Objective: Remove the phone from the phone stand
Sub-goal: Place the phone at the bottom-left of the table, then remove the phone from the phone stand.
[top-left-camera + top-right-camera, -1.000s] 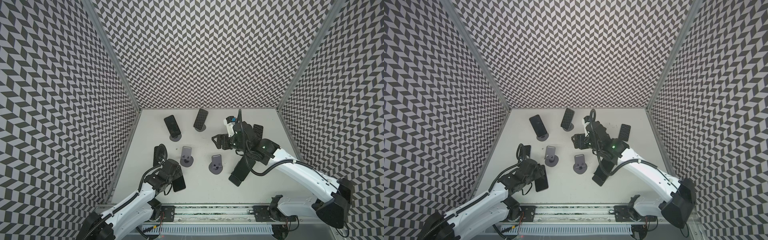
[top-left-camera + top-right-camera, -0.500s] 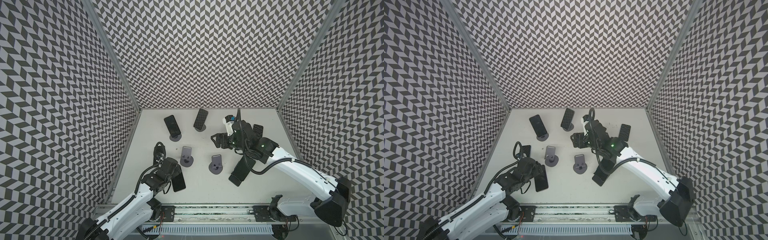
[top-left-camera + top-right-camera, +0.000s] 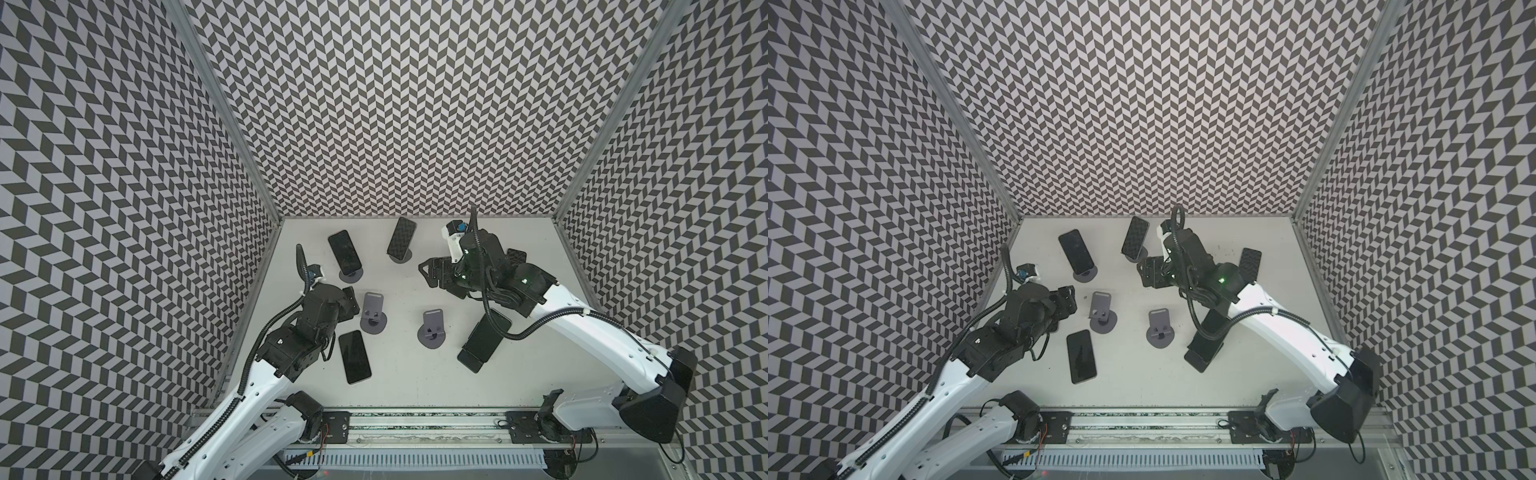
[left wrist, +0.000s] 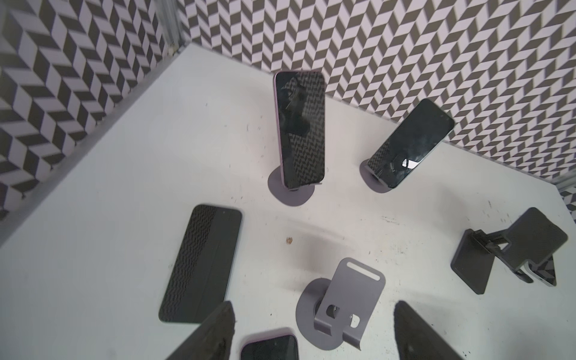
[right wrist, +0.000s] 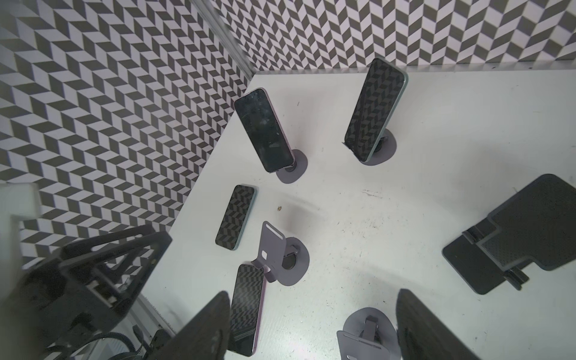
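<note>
Two phones lean on stands at the far side of the table [image 3: 415, 386]: the dark phone [image 3: 344, 250] left, the patterned phone [image 3: 402, 237] beside it. An off-centre pinch could, we judge, tip its light stand [image 3: 405, 258] or drop the phone. Left jaws and right jaws both stand apart, empty, touching nothing.

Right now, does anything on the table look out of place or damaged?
Only small things: a brownish speck lies on the table between the stand-mounted phone and the empty grey stand, and dark scuffs mark the surface. Nothing looks toppled or broken.
</note>
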`<state>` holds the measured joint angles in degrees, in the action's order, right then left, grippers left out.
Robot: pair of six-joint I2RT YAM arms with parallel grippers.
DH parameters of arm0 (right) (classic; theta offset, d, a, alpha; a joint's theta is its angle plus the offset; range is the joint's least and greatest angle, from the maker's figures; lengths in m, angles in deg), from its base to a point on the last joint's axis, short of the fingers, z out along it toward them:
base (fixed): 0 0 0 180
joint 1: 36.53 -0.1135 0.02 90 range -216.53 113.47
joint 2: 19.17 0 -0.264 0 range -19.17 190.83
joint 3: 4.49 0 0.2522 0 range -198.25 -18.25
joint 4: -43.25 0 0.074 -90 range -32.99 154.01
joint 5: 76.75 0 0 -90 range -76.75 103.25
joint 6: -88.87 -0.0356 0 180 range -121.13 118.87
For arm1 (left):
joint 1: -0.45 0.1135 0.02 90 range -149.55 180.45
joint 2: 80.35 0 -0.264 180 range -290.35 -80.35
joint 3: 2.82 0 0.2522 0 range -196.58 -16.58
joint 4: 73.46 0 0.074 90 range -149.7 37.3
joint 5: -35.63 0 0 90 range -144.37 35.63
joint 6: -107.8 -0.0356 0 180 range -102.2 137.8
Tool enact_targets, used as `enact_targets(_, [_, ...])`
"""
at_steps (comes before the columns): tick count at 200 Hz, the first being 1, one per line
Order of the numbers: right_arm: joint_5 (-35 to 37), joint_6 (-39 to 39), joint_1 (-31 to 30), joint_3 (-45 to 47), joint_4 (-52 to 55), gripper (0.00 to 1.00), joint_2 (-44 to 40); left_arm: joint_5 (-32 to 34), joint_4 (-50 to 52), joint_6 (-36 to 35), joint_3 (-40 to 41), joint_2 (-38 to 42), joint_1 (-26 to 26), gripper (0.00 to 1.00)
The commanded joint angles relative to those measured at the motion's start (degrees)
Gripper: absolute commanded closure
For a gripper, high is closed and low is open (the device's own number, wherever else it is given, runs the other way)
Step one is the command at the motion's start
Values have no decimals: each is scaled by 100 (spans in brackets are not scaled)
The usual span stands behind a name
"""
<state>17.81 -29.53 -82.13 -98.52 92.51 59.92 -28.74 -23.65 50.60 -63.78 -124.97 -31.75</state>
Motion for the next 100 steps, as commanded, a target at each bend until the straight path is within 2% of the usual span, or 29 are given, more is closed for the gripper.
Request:
enact_targets(1, [859,-508,-310,-303,542,19,-90,-136,6,-1221,-263,110,35,19])
enact_targets(28, [1761,-1319,-689,-702,1269,19,-48,-824,-225,-2120,-423,471,33,19])
enact_targets(43, [1966,-1793,-826,-1032,1668,18,65,-1167,-106,-2340,-656,635,35,19])
enact_targets(76, [1820,-2438,-974,-1278,2039,18,372,-2042,92,-2568,-859,988,35,19])
enact_targets(100, [1804,-2898,-1133,-1782,2602,18,814,-2783,97,-2668,-851,1341,33,19])
